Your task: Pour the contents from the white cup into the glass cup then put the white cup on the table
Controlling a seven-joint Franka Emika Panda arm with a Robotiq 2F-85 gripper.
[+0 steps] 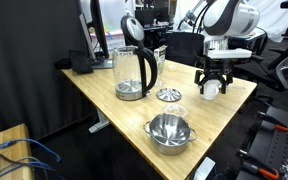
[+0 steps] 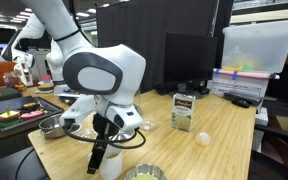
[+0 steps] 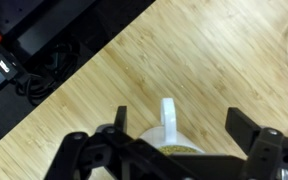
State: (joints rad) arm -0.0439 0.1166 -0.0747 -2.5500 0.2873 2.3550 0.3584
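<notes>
The white cup [image 1: 212, 90] is close to the corner of the table [image 1: 99, 95] that lies under the arm. The pictures do not show clearly if its bottom touches the wood. The gripper [image 1: 212, 82] hangs directly over it with its fingers [image 3: 121, 118] spread wide, one on each side; in the wrist view bare wood shows between each finger and the cup, whose handle points toward the top of the picture. Toward the middle of the table lies a small metal dish [image 1: 169, 95]. Beyond it, well apart from the cup, the glass kettle [image 1: 132, 70] stands upright nearer the opposite edge. A steel bowl [image 1: 170, 130] sits by another corner.
</notes>
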